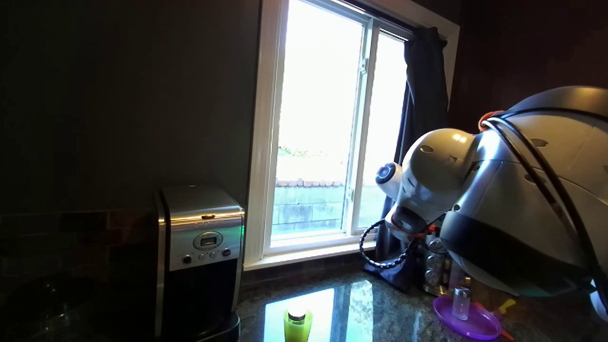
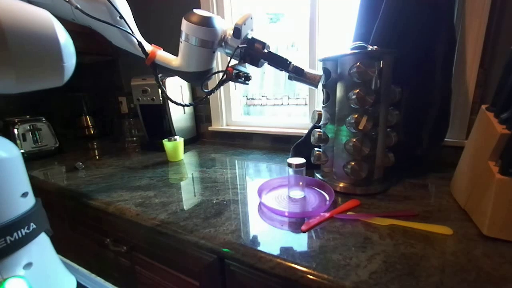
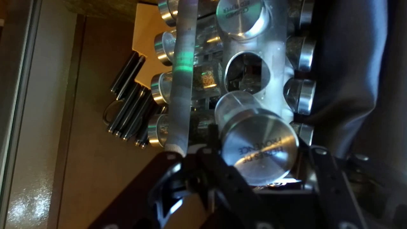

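Half-parted fingers (image 2: 280, 61) grip a spice jar (image 2: 313, 78), upper right of centre in an exterior view; it perhaps touches the spice rack (image 2: 341, 106).

- A kitchen, apparently in a private home; a polished stone counter (image 2: 224, 192) runs above dark cabinets (image 2: 172, 260);
- A chrome-trimmed coffee maker (image 1: 199, 263) and a toaster (image 2: 34, 134) stand along it;
- A white-framed window (image 1: 323, 118) with a dark curtain (image 1: 425, 95) throws daylight, mirrored in the stone;
- A tall metal spice rack (image 2: 340, 108) carries rows of steel-lidded jars (image 2: 356, 146), one lid marked "Red Pepper";
- A wooden knife block (image 2: 486, 184) bristles with black handles (image 3: 130, 111);
- A purple plate (image 2: 320, 200) and brightly colored cutlery (image 2: 416, 226) sit near the rack's base.
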